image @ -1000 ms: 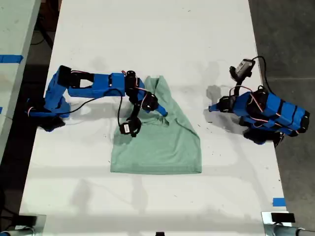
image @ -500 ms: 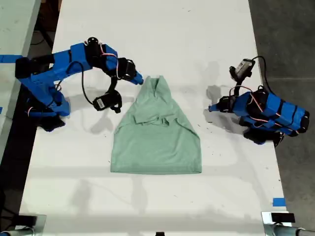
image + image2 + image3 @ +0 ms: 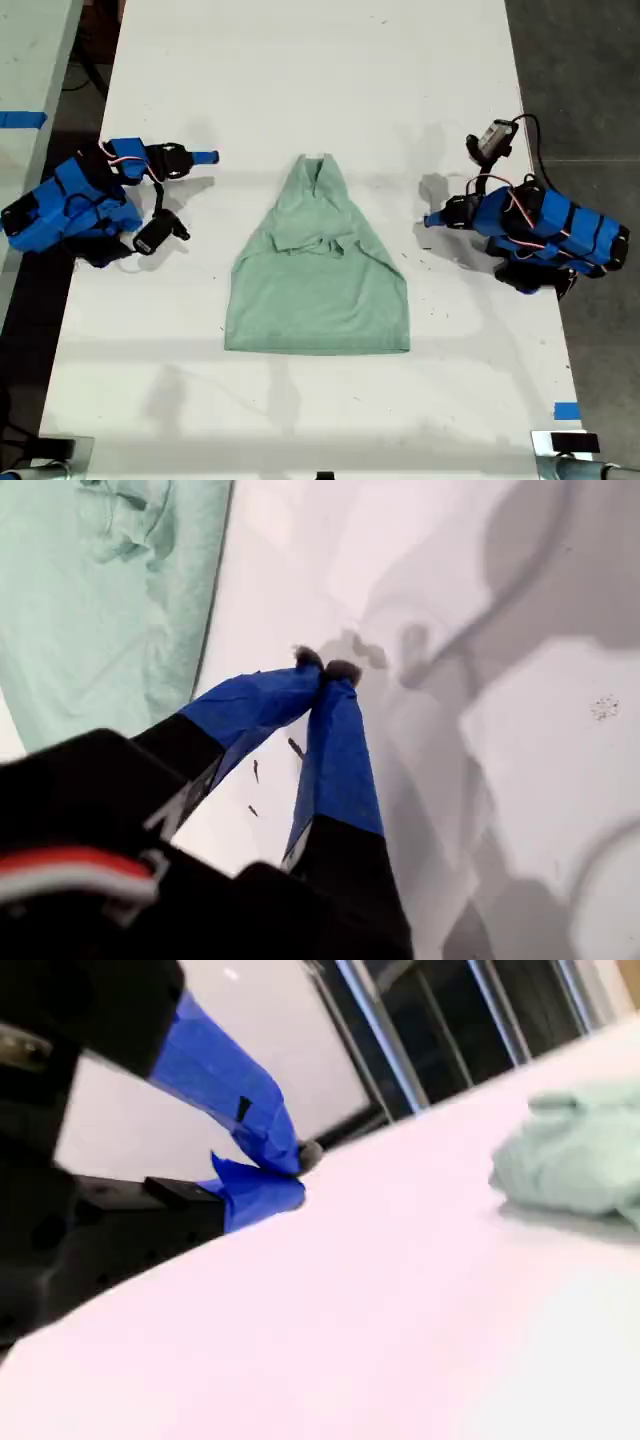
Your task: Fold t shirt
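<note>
Claws both clenched empty: my first gripper (image 3: pixel 325 670) and my second gripper (image 3: pixel 300 1175) flank the t shirt (image 3: pixel 318 270), flat on the table (image 3: pixel 300 80), long axis lengthwise, narrow end toward the exterior view's top.

Low over the white table, looking at the shirt

My second gripper (image 3: pixel 290 1175) has blue fingers (image 3: pixel 225 1080) with the tips almost touching and nothing between them. The white table (image 3: pixel 380 1330) fills most of the view. The green t shirt (image 3: pixel 570 1160) lies flat, well apart from the gripper.
</note>
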